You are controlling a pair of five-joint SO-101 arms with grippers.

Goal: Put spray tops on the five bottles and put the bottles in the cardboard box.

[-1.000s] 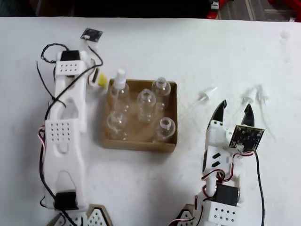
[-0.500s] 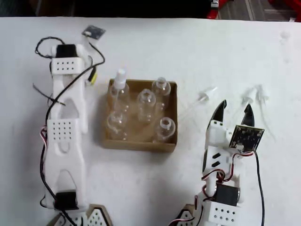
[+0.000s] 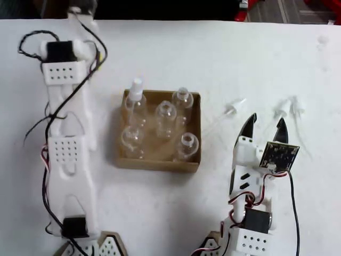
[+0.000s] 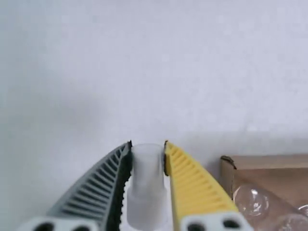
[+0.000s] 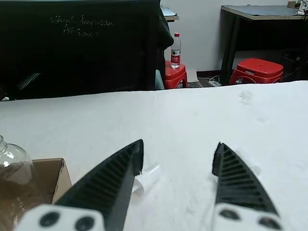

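A cardboard box [image 3: 196,133] in the middle of the table holds five clear bottles. One bottle [image 3: 135,101] at the box's far left corner wears a white spray top; the others, such as [image 3: 165,114], have bare necks. My left gripper [image 4: 147,154] is shut on a white spray top [image 4: 146,187], and its arm [image 3: 63,74] stretches to the table's far left. My right gripper [image 3: 265,124] is open right of the box, with nothing between its fingers. A loose spray top [image 5: 147,177] lies just beyond it.
More loose spray tops [image 3: 234,106] [image 3: 287,109] lie on the white table right of the box. The box's corner [image 4: 269,166] and a bottle [image 4: 250,199] show past the left gripper. Red stools [image 5: 255,70] and a dark desk stand behind the table.
The left arm has swung away from the box toward the far left edge of the table. The right arm, the box and the bottles have not moved.
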